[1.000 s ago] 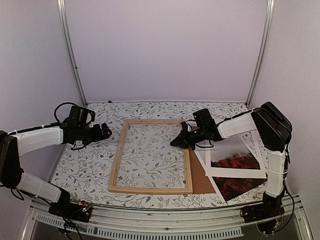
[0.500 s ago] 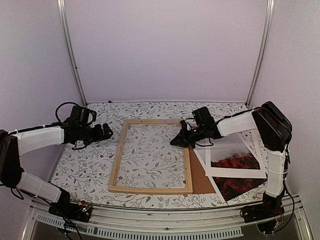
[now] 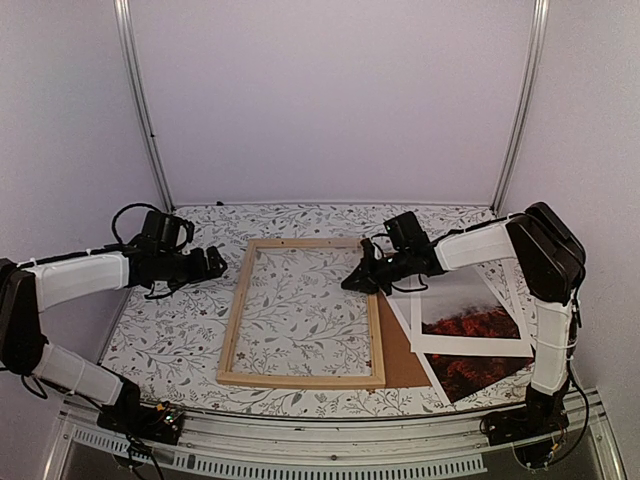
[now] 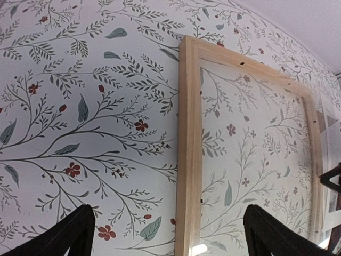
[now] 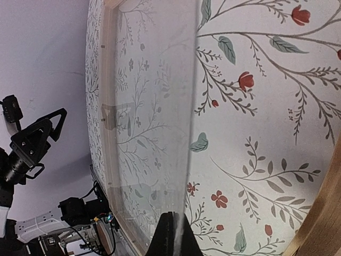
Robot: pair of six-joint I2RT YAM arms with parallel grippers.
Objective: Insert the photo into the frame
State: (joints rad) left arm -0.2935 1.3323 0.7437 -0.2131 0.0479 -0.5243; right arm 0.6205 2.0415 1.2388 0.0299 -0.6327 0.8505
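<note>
The light-wood frame (image 3: 303, 312) lies flat mid-table and also shows in the left wrist view (image 4: 189, 160). A clear pane (image 5: 154, 106) sits in it, its right edge lifted and tilted. My right gripper (image 3: 353, 282) is shut on that edge at the frame's right rail, the fingertips (image 5: 169, 237) pinching the pane. My left gripper (image 3: 212, 263) is open and empty just left of the frame, its fingers (image 4: 74, 234) above the cloth beside the left rail. The photo (image 3: 480, 370), red foliage and misty grey, lies at the right, partly under a white mat (image 3: 432, 338).
A brown backing board (image 3: 402, 358) lies under the mat and photo, against the frame's right rail. The floral tablecloth (image 3: 170, 330) covers the table. Metal uprights stand at the back corners (image 3: 145, 120). The table's front rail (image 3: 300, 450) runs along the near edge.
My right gripper has barely moved with the pane's edge in it. My left gripper has barely moved.
</note>
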